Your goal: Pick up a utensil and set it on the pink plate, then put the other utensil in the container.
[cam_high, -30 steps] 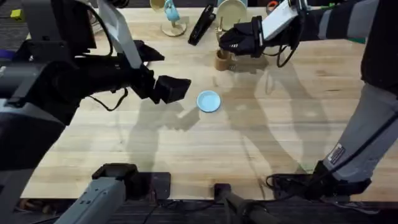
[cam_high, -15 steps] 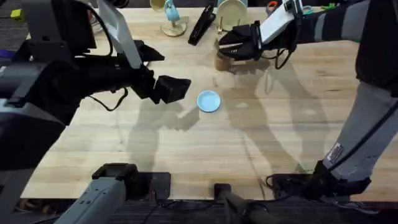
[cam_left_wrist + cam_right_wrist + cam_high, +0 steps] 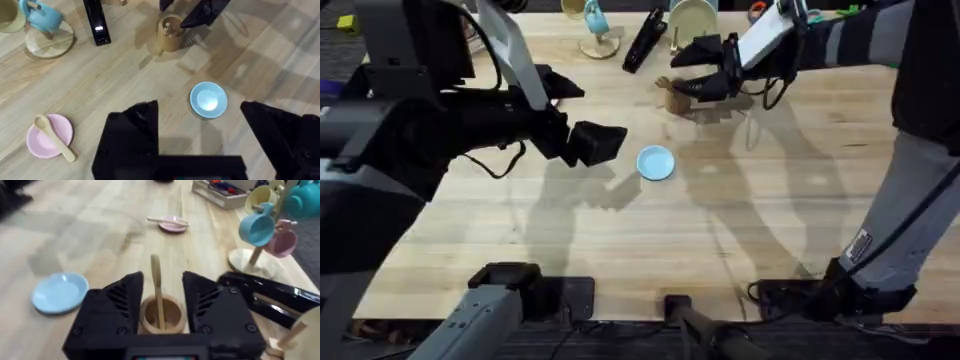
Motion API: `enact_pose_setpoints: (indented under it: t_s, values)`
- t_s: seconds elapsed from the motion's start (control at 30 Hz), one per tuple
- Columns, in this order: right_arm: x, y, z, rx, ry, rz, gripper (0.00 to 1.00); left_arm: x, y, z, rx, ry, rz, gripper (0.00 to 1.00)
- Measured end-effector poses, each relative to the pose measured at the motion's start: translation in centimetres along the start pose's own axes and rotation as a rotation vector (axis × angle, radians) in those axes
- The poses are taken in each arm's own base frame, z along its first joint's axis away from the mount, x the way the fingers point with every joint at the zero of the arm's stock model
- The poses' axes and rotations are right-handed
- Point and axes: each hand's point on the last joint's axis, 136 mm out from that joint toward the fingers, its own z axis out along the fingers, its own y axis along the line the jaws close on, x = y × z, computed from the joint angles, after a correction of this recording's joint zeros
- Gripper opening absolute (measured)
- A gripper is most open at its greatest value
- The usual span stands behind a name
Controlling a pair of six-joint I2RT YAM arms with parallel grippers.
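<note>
One pale wooden fork (image 3: pixel 157 292) upright in tan container (image 3: pixel 161 315).

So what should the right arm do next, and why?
Probably lift the right gripper straight up and clear. Its fingers are open, the fork stands in the container, and the spoon already lies on the pink plate.
</note>
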Motion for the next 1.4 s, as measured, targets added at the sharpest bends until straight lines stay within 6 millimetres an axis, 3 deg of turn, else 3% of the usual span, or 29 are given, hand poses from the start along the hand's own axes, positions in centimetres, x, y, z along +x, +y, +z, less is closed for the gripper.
enact_pose_setpoints:
  t_s: [0.17, 0.4, 0.73, 0.9, 1.1, 1.4]
  values:
    - [-1.5, -0.5, -0.1, -0.020, -0.040, 0.088, 0.581, 0.0, 0.0, 0.0, 0.000, 0.000, 0.000, 0.994]
    - [-5.7, -3.7, -0.6, -0.027, -0.059, 0.159, 0.709, 0.0, 0.0, 0.0, 0.000, 0.000, 0.000, 0.994]
    - [-9.9, -7.4, -1.5, 0.083, -0.003, 0.419, 0.781, 0.0, 0.0, 0.0, 0.000, 0.000, 0.000, 0.995]
    - [-12.1, -8.0, -2.6, 0.221, 0.060, 0.525, 0.811, 0.0, 0.0, 0.0, 0.000, 0.000, 0.000, 0.995]
    - [-14.9, -6.5, -4.3, 0.396, 0.188, 0.619, 0.886, 0.0, 0.0, 0.0, 0.000, 0.000, 0.000, 0.995]
    - [-16.6, -0.4, -8.3, 0.629, 0.496, 0.713, 0.971, 0.0, 0.0, 0.0, 0.000, 0.000, 0.000, 0.994]
